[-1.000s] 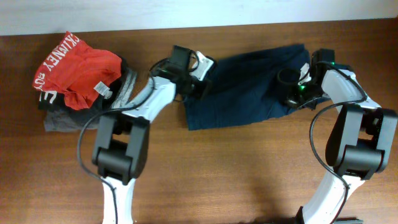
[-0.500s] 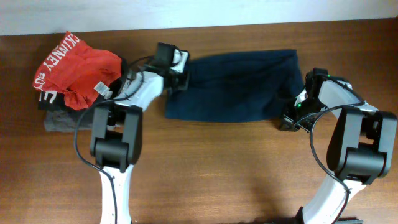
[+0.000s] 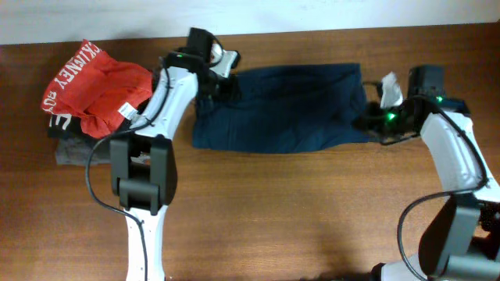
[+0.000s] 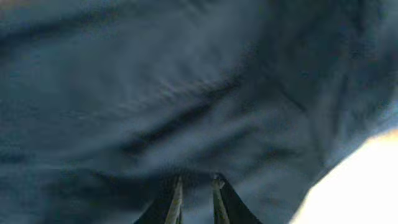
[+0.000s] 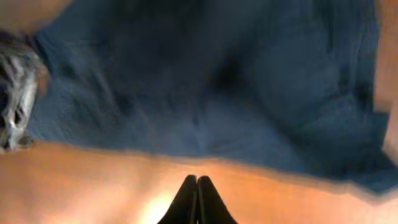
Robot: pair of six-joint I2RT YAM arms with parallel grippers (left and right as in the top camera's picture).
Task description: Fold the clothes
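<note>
Crumpled red garment (image 3: 94,86) with white lettering at left end of brown wooden table (image 3: 297,211), heaped on grey folded garment (image 3: 74,154), white wall (image 3: 312,16) along far edge

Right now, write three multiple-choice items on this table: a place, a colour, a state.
1. Where is the red cloth garment with white lettering? A: left end of the brown wooden table, atop the grey folded garment. B: table middle. C: right end.
2. What colour is the large soft garment spread mid-table? A: grey. B: dark navy blue. C: red.
3. How are the right gripper's fingers? A: wide open. B: clamped on red cloth. C: shut together.
Answers: 1 A, overhead shows it there; 2 B, every view shows navy; 3 C, right wrist view shows no gap.
</note>
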